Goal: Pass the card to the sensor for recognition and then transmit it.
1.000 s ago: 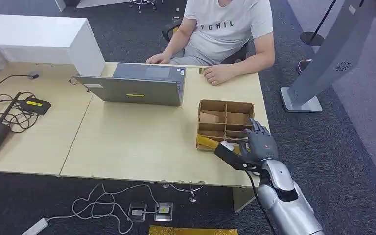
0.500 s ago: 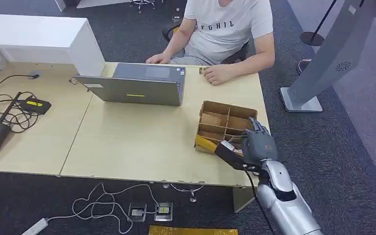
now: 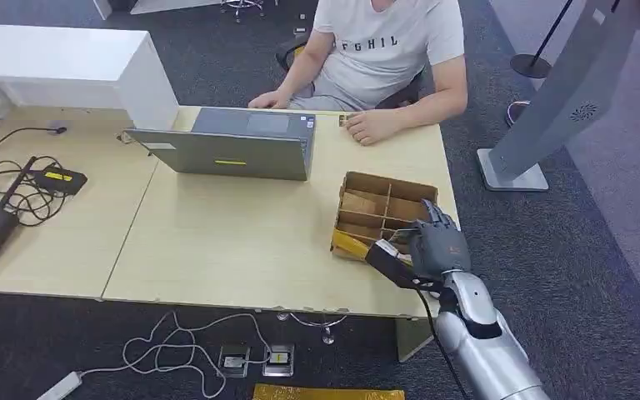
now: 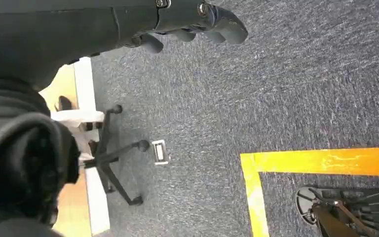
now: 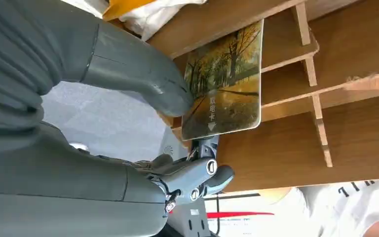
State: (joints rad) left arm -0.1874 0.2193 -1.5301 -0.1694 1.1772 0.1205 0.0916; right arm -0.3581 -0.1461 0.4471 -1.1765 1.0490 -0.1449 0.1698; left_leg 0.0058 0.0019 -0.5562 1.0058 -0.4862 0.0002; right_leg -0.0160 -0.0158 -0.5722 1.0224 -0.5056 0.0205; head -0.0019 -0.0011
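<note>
At the near right edge of the table (image 3: 242,242), my right robot hand (image 3: 436,247) reaches over the front of a cardboard divider box (image 3: 383,214), and it pinches a card (image 5: 225,81) between the thick thumb (image 5: 143,84) and the darker fingers (image 5: 197,177). From my right wrist view the card shows a picture of autumn trees along a path with small printed characters and an arrow, and it stands just over one of the box's compartments, its lower part in front of the thin wooden partitions; I cannot tell whether it touches them. A yellow flat piece (image 3: 352,243) leans at the box's near left corner. Farther along the table an open grey laptop (image 3: 233,146) sits with its lid toward me, and a person in a white T-shirt (image 3: 387,42) sits behind it, one hand (image 3: 370,126) resting on the tabletop. Black cables and devices (image 3: 8,196) lie at the far left end. My left robot hand (image 4: 187,27) hangs over dark carpet beside a yellow floor line (image 4: 321,160), its fingers open and holding nothing.
</note>
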